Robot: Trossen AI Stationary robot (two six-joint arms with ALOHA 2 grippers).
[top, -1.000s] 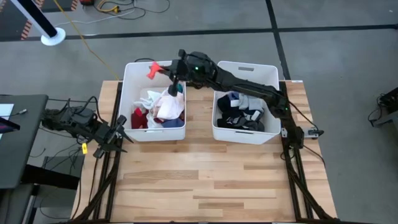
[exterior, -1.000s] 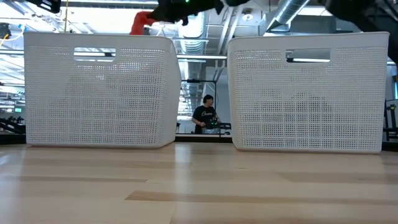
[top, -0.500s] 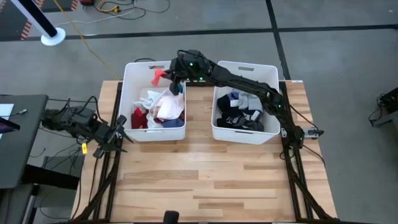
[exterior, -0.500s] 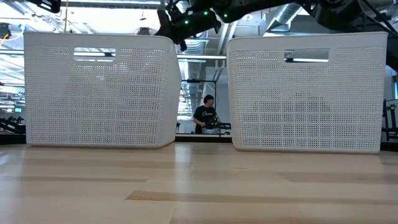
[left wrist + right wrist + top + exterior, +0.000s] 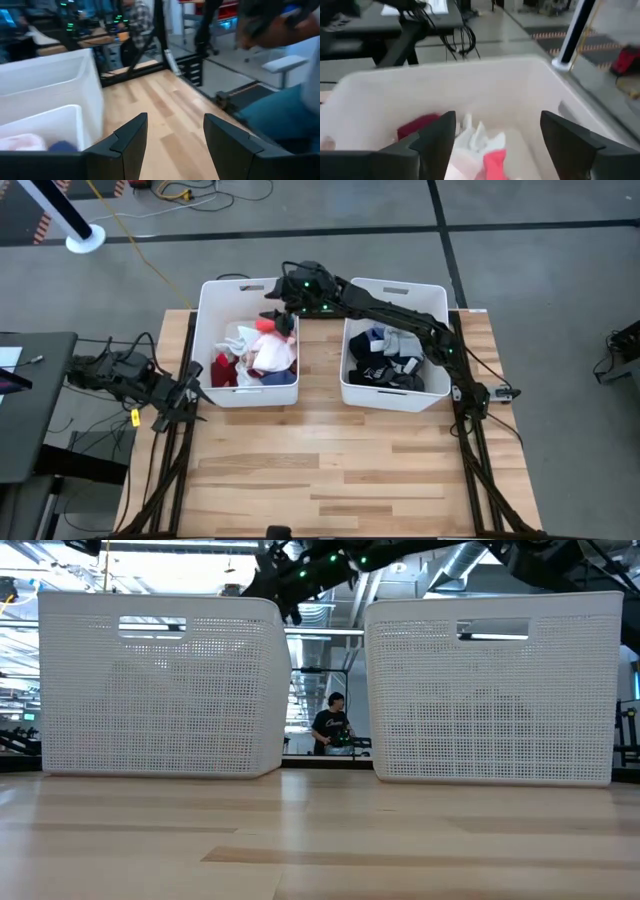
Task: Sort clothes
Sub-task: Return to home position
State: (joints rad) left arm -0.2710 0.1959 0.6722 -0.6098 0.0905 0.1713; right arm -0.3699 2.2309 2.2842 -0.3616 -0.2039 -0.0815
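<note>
Right gripper (image 5: 279,308) spread above left bin (image 5: 206,330) (pink sock (image 5: 266,325) atop clothes (image 5: 256,362)), left gripper (image 5: 187,394) spread, at table (image 5: 330,470) edge

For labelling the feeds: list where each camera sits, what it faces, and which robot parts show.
High view: overhead, down on the table; both arms show, right gripper over the left bin, left gripper at the table's left edge.
Low view: table height, level across at the left bin and right bin; the right arm shows overhead.
Left wrist view: looks across the table past its own open fingers.
Right wrist view: looks into the left bin between its own open fingers.
Shared: high and right wrist views both show the pink sock.
</note>
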